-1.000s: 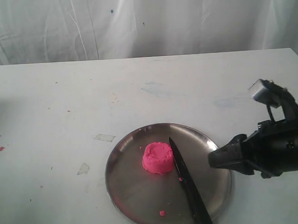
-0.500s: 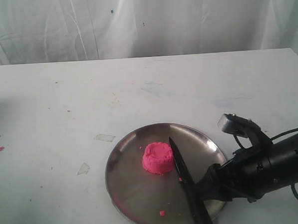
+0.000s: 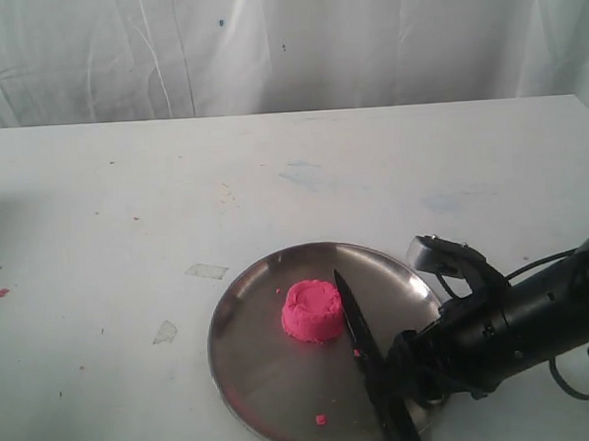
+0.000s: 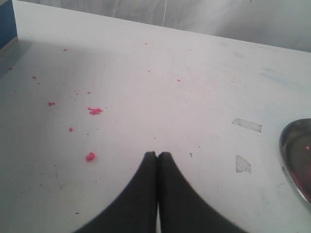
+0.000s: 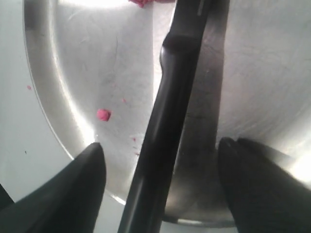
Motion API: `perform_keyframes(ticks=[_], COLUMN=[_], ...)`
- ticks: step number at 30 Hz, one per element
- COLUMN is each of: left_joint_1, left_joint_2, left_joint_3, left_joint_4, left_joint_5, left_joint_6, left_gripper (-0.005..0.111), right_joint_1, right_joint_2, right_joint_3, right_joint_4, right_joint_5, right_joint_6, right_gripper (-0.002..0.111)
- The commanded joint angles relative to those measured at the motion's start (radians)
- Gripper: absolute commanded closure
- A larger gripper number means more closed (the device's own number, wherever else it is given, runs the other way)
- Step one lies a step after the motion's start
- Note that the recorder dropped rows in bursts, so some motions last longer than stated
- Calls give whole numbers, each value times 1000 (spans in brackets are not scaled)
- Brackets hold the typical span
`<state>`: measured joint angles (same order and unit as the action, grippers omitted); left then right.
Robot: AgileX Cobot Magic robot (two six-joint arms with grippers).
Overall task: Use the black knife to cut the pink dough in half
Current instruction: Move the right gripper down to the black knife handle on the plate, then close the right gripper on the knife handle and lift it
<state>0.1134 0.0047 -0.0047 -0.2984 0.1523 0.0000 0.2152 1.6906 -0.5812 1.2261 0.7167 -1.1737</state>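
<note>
Over the steel plate [image 3: 245, 371], the right claw [image 5: 163, 170] is coming lower than a moment ago and is now reaching the handle of the black knife [image 3: 373, 367]. Its fingers are spread wide, one on each side of the handle, not yet pinching it. The pink dough [image 3: 313, 310] is sitting whole near the plate's middle, just beside the blade. This means the grasp is about to begin. The left claw [image 4: 157, 156] is pressed together over the counter [image 4: 146, 73], well apart.

Shiny scratched metal plate [image 3: 244, 354], matt pink dough [image 3: 313, 311], glossy black knife [image 5: 165, 131].
</note>
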Motion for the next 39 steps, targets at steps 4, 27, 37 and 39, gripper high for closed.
perform_keyframes(ticks=[4,27,37,39], left_joint_1=[3,3,3,3], left_joint_2=[-5,-5,-5,-5], left_joint_3=[5,5,5,5], left_joint_4=[-7,-7,-7,-7], left_joint_5=[-1,-1,-1,-1], left_joint_6=[0,0,0,0], left_gripper=[107,107,107,107], right_joint_1=[5,5,5,5], right_joint_2=[71,215,225,225], right_joint_3=[-42,-47,-47,-47], right_joint_4=[-2,-21,-50,-50], right_joint_5=[17,18,-57,-59], right_joint_6=[-25,56,104,104], right_gripper=[46,57,74,76])
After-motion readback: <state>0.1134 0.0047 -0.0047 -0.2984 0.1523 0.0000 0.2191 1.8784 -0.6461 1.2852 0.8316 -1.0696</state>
